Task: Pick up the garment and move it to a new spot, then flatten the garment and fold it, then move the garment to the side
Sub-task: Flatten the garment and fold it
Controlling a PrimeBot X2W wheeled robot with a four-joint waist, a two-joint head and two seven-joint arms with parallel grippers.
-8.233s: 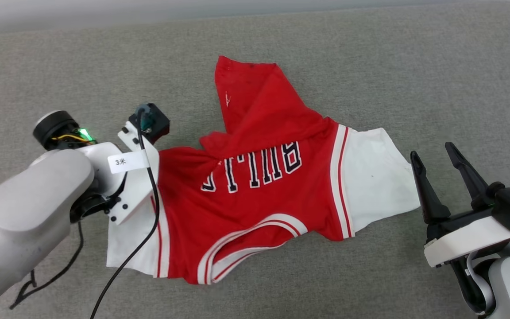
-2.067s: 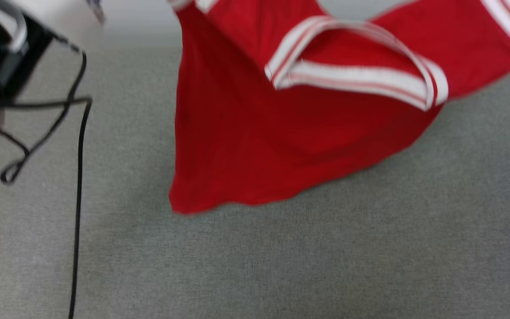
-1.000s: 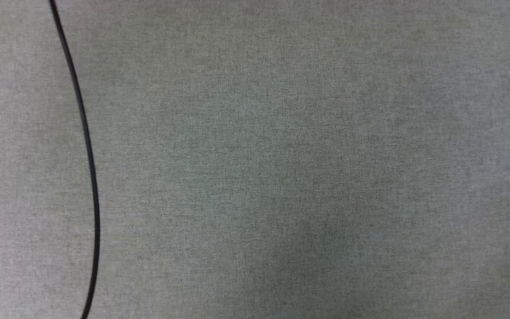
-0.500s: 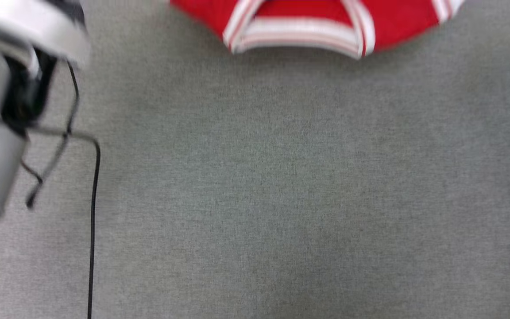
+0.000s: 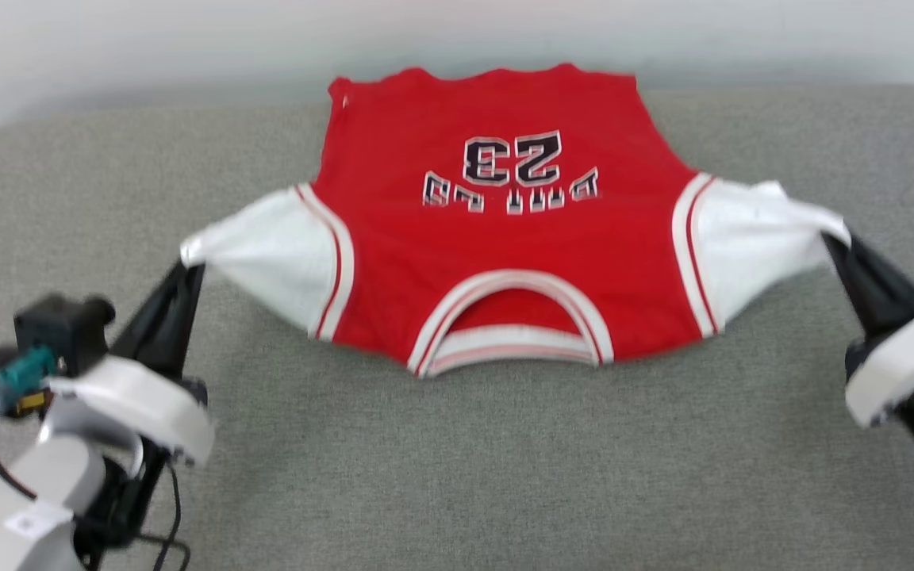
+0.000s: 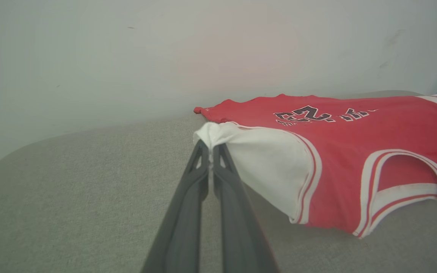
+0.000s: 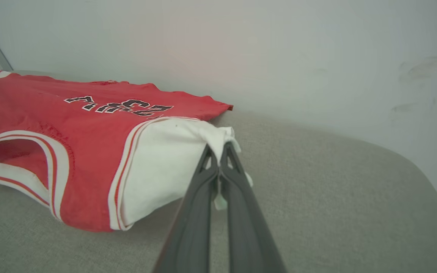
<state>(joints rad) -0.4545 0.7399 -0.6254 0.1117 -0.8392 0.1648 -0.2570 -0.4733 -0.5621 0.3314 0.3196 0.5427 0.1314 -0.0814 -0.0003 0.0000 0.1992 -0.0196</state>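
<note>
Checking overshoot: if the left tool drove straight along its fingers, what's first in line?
The white sleeve of the red fabric T-shirt, pinched in the left tool; beyond, probably the pale wall.

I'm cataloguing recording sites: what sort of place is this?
Probably an indoor robot test bench: a grey fabric-covered table with rounded corners, set against a plain white wall, with a red T-shirt numbered 23 spread on it.

The red T-shirt [image 5: 497, 254] carries a black, white-outlined number 23 [image 5: 512, 159], seen upside down near the far edge of the grey surface [image 5: 457, 460]. The lettering [image 5: 509, 194] beside it is too blurred to read.
</note>
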